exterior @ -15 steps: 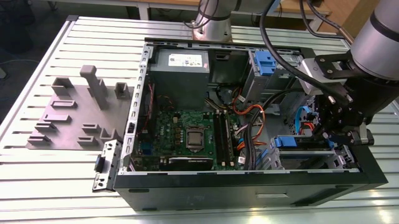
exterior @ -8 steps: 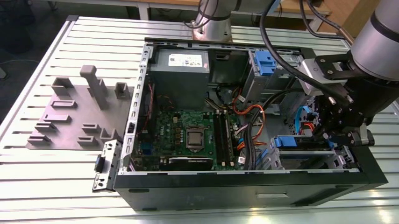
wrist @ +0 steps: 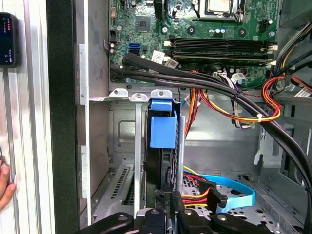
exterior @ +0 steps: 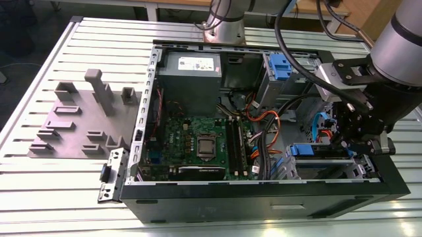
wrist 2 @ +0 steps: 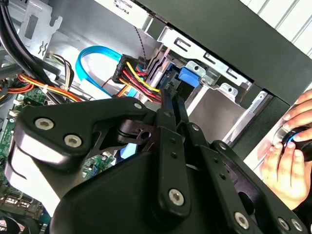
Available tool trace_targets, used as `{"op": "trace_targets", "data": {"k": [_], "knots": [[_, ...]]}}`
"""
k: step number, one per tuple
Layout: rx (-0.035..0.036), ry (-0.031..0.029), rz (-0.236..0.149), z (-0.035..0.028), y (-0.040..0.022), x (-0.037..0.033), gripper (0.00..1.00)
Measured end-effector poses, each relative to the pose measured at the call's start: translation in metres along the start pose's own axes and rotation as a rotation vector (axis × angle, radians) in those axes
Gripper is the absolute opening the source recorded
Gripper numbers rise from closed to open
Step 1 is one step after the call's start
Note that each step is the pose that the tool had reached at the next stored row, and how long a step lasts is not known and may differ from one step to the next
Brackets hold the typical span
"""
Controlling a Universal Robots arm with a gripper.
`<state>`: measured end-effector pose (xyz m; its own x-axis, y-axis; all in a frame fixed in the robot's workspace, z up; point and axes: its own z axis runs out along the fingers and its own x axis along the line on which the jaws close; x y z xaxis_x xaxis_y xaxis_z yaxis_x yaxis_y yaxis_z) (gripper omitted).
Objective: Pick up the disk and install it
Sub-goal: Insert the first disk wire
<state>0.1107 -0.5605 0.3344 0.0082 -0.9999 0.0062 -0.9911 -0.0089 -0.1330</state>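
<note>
Blue carrier frame marks the disk, standing on edge in the drive bay of the open computer case, at the exterior view's right, near corner. Its long axis runs straight from the gripper into the bay; blue tab at the far end. In the first wrist view the gripper sits right at the disk's near edge, fingers close together around it; whether they clamp it, cannot tell. The arm reaches down into the case from the exterior view's right. A person's hand rests just outside the case wall.
</note>
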Motion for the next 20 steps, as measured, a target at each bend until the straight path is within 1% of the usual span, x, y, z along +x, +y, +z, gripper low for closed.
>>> {"op": "trace_targets", "data": {"k": [9, 10, 11, 13, 14, 15, 20], "knots": [[-0.0001, 0.0, 0.0, 0.0023, 0.0003, 0.0, 0.16], [0.0, -0.0004, 0.0, 0.002, 0.0003, 0.0, 0.16], [0.0001, -0.0018, 0.0, 0.0, 0.0, 0.0, 0.16], [0.0, -0.0001, 0.0, -0.0033, -0.0005, 0.0, 0.16], [0.0, -0.0004, 0.0, -0.0044, -0.0006, 0.0001, 0.16], [0.0, -0.0006, 0.001, -0.0043, -0.0006, 0.0, 0.16], [-0.0001, 0.0026, 0.022, -0.0031, -0.0004, 0.0, 0.16]]}}
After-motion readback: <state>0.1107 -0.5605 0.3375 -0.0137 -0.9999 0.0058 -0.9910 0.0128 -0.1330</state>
